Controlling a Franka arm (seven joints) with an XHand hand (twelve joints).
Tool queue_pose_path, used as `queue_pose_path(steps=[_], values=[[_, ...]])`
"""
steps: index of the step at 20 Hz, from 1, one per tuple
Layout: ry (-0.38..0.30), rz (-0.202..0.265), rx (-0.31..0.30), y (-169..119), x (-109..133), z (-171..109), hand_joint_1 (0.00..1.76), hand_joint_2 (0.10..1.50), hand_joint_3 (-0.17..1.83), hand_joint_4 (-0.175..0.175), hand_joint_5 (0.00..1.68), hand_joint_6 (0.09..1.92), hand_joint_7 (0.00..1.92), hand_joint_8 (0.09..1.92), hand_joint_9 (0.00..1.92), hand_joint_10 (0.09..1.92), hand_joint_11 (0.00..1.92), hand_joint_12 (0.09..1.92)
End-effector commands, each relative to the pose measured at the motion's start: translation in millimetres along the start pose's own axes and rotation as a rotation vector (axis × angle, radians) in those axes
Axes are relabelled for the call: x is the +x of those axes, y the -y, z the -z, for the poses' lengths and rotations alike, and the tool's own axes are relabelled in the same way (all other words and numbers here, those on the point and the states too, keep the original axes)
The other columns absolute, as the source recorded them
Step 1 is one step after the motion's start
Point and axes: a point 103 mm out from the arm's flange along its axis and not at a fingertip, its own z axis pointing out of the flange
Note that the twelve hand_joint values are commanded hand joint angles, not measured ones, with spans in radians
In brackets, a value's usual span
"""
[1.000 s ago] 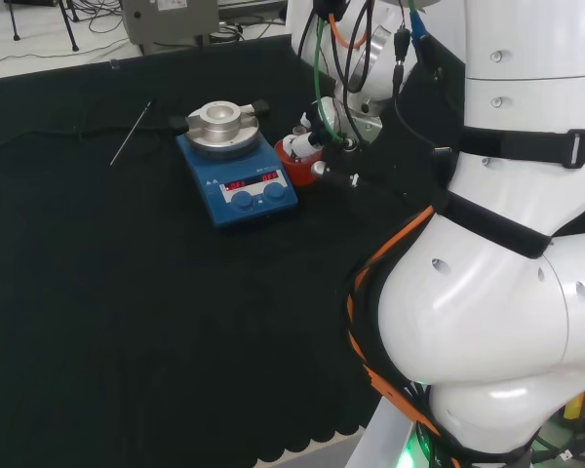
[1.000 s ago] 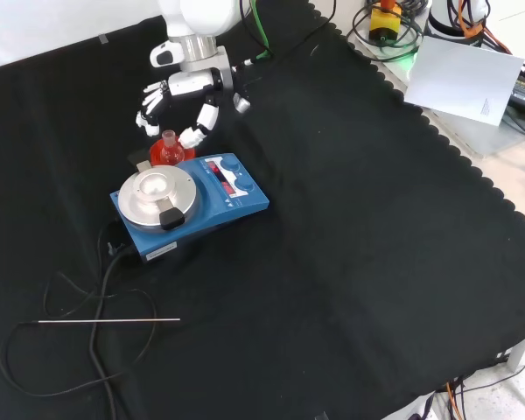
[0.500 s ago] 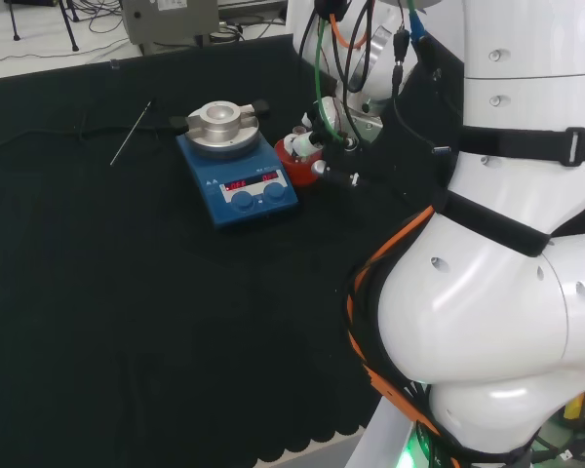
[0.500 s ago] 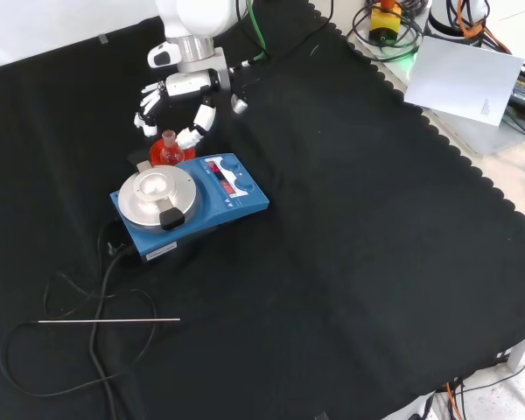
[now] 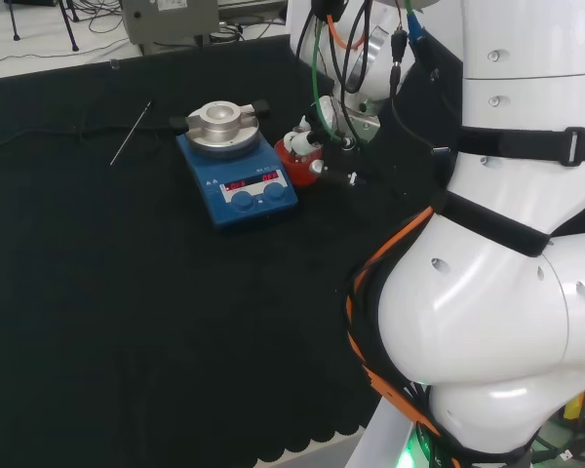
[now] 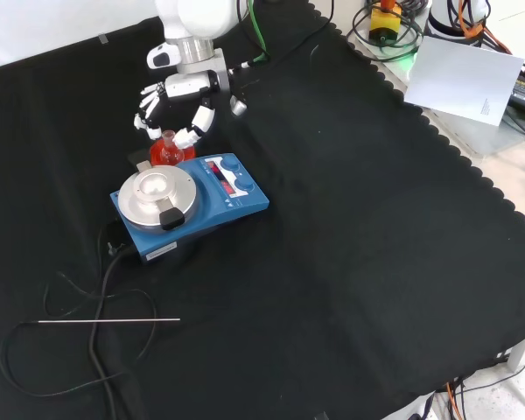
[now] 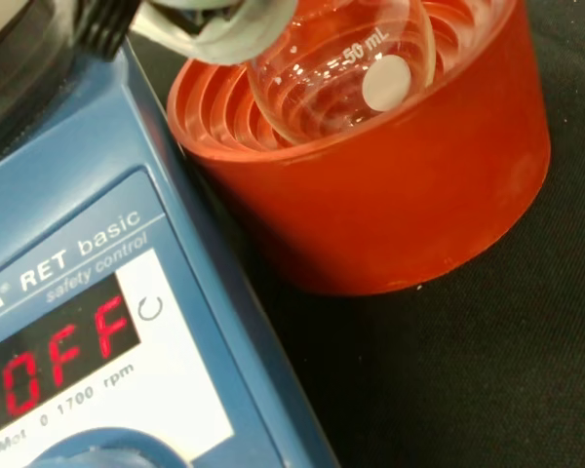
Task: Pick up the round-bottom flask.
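**Hand hangs over the flask, fingers closer to its neck**

The flask [image 6: 167, 147] sits in its red ribbed stand [image 6: 174, 157] on the black cloth [image 6: 350, 227], just behind the blue stirrer [image 6: 190, 205] in the front view. In the wrist view the clear round bulb [image 7: 343, 68] rests in the stand's [image 7: 390, 185] ribbed hollow, and the stand is just beside the stirrer's [image 7: 88, 322] blue casing.

The hand [image 6: 177, 94] hangs over the flask with its fingers [image 6: 145, 112] and thumb [image 6: 195, 129] curved down on either side of the neck. They are spread apart, not closed round the glass; whether any fingertip touches the neck cannot be told. In the head view the hand [image 5: 310, 133] sits at the stand [image 5: 294, 162], to the right of the stirrer [image 5: 237, 174].

Compared with one second ago, the hand has shifted a little to the left in the front view, and its thumb now lies nearer the flask's neck. The flask and stand have not moved. The stirrer, its cable [image 6: 87, 297] and the thin rod [image 6: 109, 320] on the cloth lie where they were.
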Motion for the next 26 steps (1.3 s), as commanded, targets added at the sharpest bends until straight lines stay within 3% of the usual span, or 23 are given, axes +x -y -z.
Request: queue_pose_path(steps=[1,3,5,11,17,26], values=[[0.014,-0.005,-0.032,1.2,2.4,-1.3,1.0,0.86,0.4,0.119,0.98,0.87,0.44,0.65,0.61,0.63,0.17,1.33],[0.018,-0.005,-0.039,1.8,3.7,-1.4,1.04,0.88,0.37,0.162,1.06,0.89,0.47,0.63,0.65,0.6,0.21,1.31],[0.014,-0.006,-0.042,1.9,4.4,-0.6,1.06,0.82,0.49,0.173,1.08,0.94,0.5,0.61,0.68,0.58,0.24,1.31],[0.002,-0.009,-0.047,3.4,8.2,5.5,1.06,0.76,0.63,0.175,1.08,0.99,0.52,0.61,0.71,0.56,0.27,1.31],[-0.021,-0.043,-0.003,14.0,23.0,40.8,1.07,0.74,0.66,0.175,1.08,1.01,0.52,0.61,0.71,0.56,0.3,1.3],[-0.008,-0.036,-0.024,34.0,44.5,85.6,1.07,0.72,0.71,0.175,1.09,1.01,0.52,0.61,0.73,0.57,0.35,1.29]])
